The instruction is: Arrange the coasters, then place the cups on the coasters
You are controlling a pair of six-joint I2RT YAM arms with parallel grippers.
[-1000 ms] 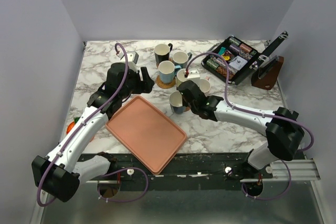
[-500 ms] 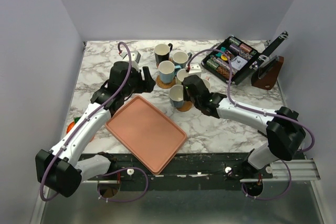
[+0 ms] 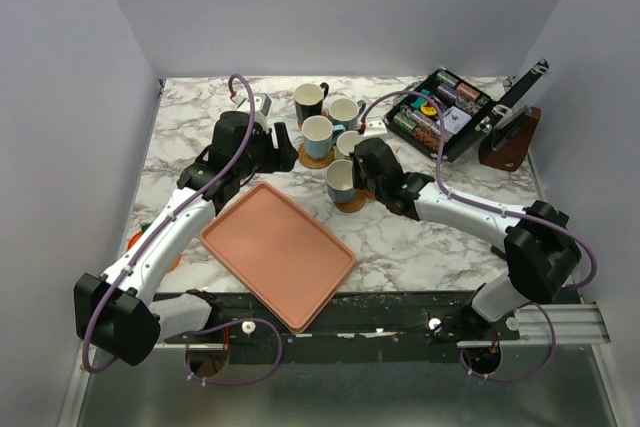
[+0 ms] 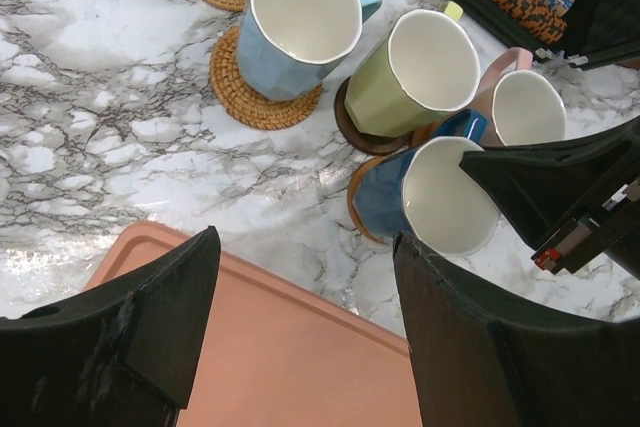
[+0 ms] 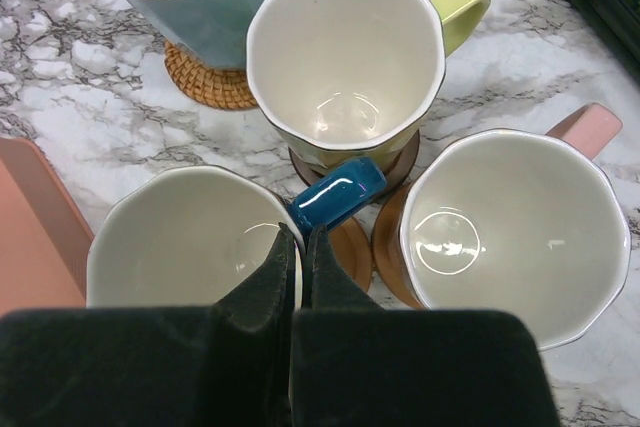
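Blue-glazed cup (image 5: 190, 237) sits tilted in the right gripper (image 5: 297, 247), pinched at the rim beside its handle; its tan coaster (image 5: 352, 245) peeks out underneath, handle side, mid-frame. Farther off, the left gripper (image 4: 300, 257) stands spread.

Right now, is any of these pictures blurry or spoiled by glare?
Top external: evenly lit, sharp, soft shadows. Left wrist: the left end effector looms dark and blurred, cups crisp. Right wrist: lamp glints inside the yellowish cup and pink cup; right end effector, pinching the blue cup, soft.
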